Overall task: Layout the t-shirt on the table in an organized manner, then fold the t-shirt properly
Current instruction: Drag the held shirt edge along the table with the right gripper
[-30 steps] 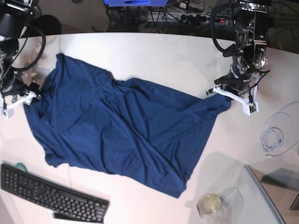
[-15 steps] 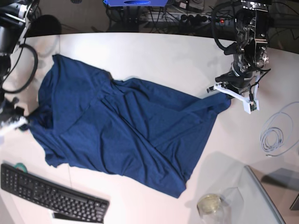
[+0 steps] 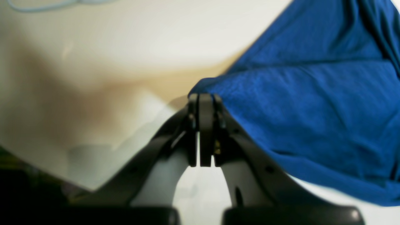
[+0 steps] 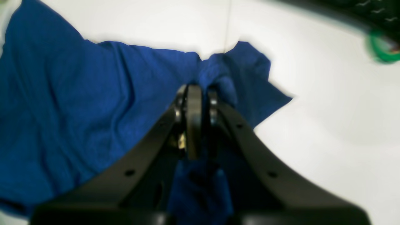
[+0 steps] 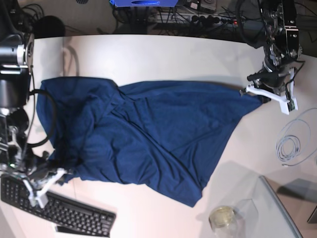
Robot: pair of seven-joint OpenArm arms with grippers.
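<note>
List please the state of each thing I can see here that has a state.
t-shirt: spread but wrinkled, not folded, stretched between both grippers.
left gripper: shut on a t-shirt edge.
right gripper: shut on bunched t-shirt fabric.
cable: loosely coiled on the table.
keyboard: lying flat at the table edge.

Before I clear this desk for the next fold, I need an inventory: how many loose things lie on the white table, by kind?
Dark navy-blue fabric t-shirt: 1
Black computer keyboard: 1
Coiled pale grey cable: 1
Round clear glass jar: 1
Green ring-shaped item, mostly hidden: 1
Total: 5
</note>
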